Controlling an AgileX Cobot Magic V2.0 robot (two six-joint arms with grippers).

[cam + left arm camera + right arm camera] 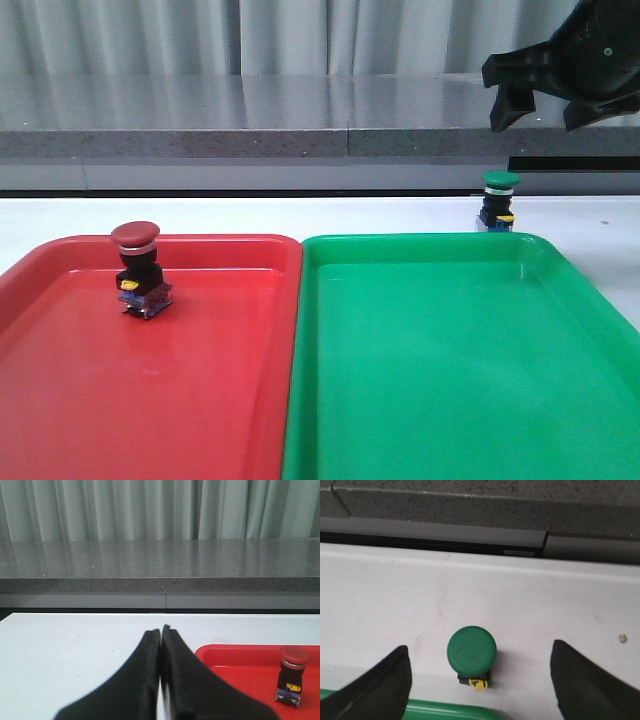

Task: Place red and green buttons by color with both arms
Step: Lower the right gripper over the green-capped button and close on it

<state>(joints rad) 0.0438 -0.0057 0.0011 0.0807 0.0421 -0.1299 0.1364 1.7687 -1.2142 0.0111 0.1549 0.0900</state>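
white table (300, 212) | grey speckled ledge (250, 120) just behind table | pale pleated curtains (250, 35) above ledge | even light

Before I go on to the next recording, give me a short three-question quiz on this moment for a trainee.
1. True or false: the red button stands inside the red tray.
2. Where is the green button?
A. inside the green tray
B. on the white table, just beyond the green tray's far rim
C. held in a gripper
3. Fill in: the left gripper has its jaws ____, while the right gripper hangs ____ above the green button.

Key
1. True.
2. B.
3. shut, with nothing between them; open, one finger on each side of the button in the right wrist view.
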